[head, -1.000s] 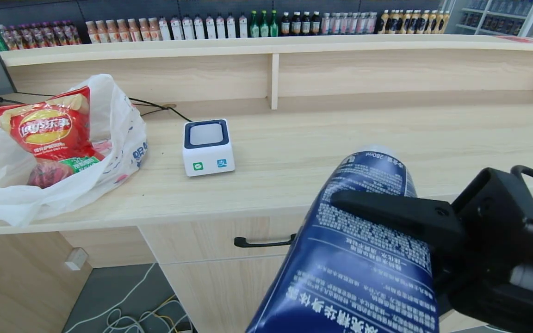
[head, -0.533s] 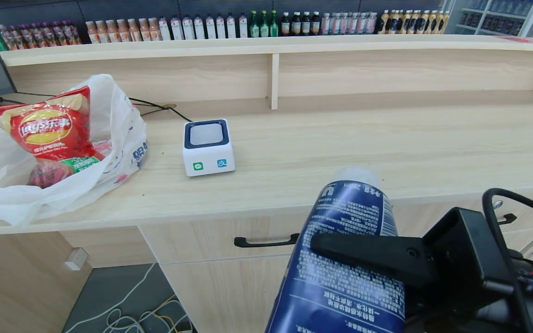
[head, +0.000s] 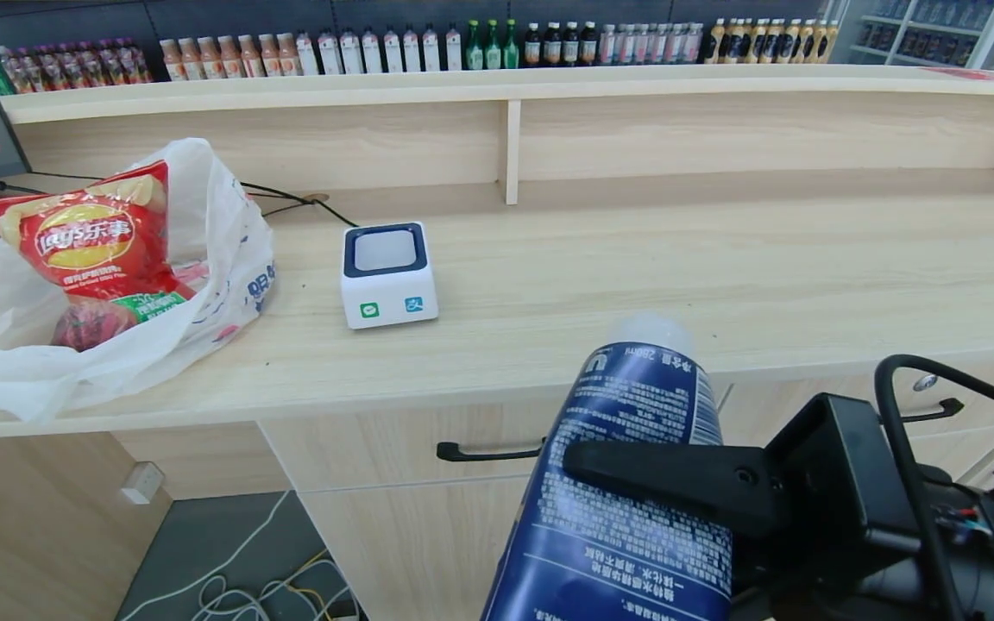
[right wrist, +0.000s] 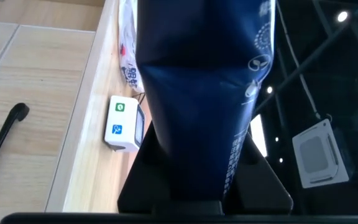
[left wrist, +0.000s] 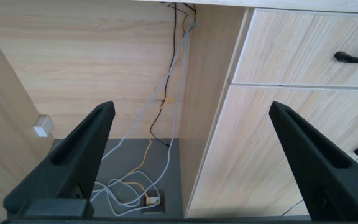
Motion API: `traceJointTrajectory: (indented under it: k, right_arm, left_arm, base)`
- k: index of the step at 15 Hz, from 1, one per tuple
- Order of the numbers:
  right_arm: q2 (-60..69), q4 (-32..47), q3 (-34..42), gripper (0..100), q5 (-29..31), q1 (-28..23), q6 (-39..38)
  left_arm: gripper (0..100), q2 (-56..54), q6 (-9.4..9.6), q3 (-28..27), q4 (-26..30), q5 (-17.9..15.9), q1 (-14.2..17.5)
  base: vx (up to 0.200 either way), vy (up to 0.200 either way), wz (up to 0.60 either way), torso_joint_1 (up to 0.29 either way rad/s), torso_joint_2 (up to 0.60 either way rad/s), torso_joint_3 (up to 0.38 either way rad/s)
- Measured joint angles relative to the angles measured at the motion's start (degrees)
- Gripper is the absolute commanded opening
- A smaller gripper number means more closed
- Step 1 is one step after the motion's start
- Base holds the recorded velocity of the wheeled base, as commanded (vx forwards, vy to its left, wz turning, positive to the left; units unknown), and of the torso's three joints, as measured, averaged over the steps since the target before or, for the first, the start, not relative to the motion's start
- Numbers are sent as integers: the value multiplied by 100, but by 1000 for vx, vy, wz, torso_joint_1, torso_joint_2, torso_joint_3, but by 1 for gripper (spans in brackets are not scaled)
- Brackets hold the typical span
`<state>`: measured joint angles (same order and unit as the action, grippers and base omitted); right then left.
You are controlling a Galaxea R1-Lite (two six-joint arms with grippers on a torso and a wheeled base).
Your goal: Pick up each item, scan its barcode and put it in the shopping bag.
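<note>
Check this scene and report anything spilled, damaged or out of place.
Nothing is spilled. The blue bottle in the right gripper is tilted, held in front of the counter edge, not over the scanner; its body looks creased at the grip. The chip bag pokes out of the shopping bag.

Passage lies open over the counter [head: 721, 259] right of the scanner [head: 389, 274]; the shopping bag [head: 229, 216] blocks its left.

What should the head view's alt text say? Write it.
The right gripper holds a blue bottle in the foreground, before the counter. On it sit a white scanner and, farther left, a bag holding chips.
</note>
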<state>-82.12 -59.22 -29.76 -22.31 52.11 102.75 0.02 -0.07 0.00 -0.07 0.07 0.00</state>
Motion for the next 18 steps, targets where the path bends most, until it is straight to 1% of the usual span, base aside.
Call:
traceJointTrajectory:
  k: [7, 10, 11, 14, 18]
  right_arm:
    - [-16, -4, -63, 0, 0, -2, -22]
    - [-21, -9, -83, 0, 1, -2, -222]
    - [-21, -50, -94, 0, 1, -2, -408]
    - [-21, -630, -105, 0, 23, -38, -1320]
    - [-35, -1418, -20, 0, 179, -419, -3149]
  left_arm:
    - [100, 0, 2, 0, 2, 0, 0]
    - [100, 0, 0, 0, 0, 0, 0]
    - [100, 0, 0, 0, 0, 0, 0]
    - [100, 0, 0, 0, 0, 0, 0]
    - [100, 0, 0, 0, 5, 0, 0]
  base:
    - [0, 0, 0, 0, 0, 0]
    - [0, 0, 0, 0, 0, 0]
    - [0, 0, 0, 0, 0, 0]
    - [0, 0, 0, 0, 0, 0]
    - [0, 0, 0, 0, 0, 0]
